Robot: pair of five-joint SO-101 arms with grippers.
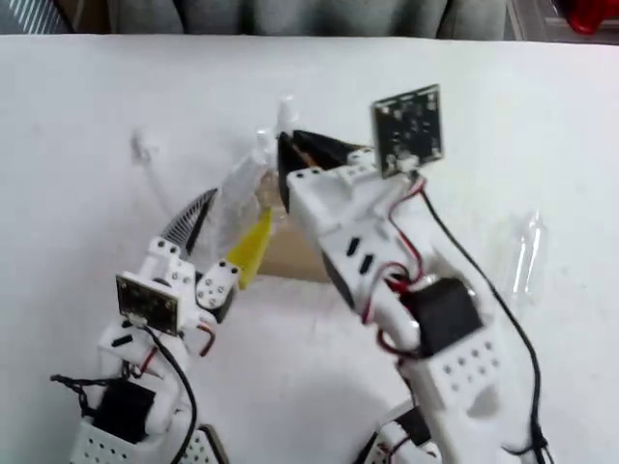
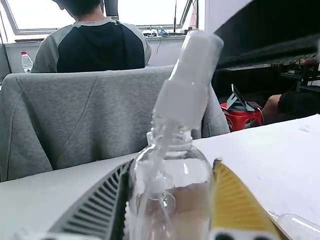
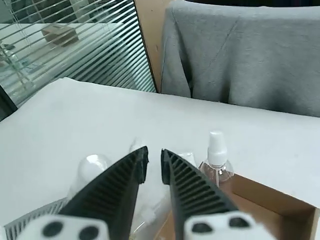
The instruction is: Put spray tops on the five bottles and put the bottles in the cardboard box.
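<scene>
**Q:** What does the left gripper (image 2: 172, 169) hold?

**A:** A clear round plastic bottle (image 2: 172, 200), pinched between one grey ribbed jaw and one yellow jaw. A white plastic spray top (image 2: 187, 82) sits tilted on its neck, with the dip tube running down inside.

**Q:** And the right gripper (image 3: 154, 157)?

**A:** Its two black ribbed jaws stand a narrow slit apart with nothing between them. In the high view they sit just beside the held bottle's top, over the middle of the white worktop (image 1: 484, 97).

**Q:** Where is the brown cardboard box (image 3: 272, 197)?

**A:** It lies under the right arm, between the two arms, with one open corner and wall showing. A second clear bottle with a white spray top (image 3: 216, 161) stands upright at its far corner. Whether that bottle is inside the box or just outside cannot be told.

**Q:** What room remains?

**A:** Both arms crowd the centre. Bare worktop extends to the far edge, where a grey upholstered backrest (image 3: 240, 55) rises. To the right, well apart from the arms, an uncapped clear bottle (image 1: 527, 249) lies on its side.
</scene>
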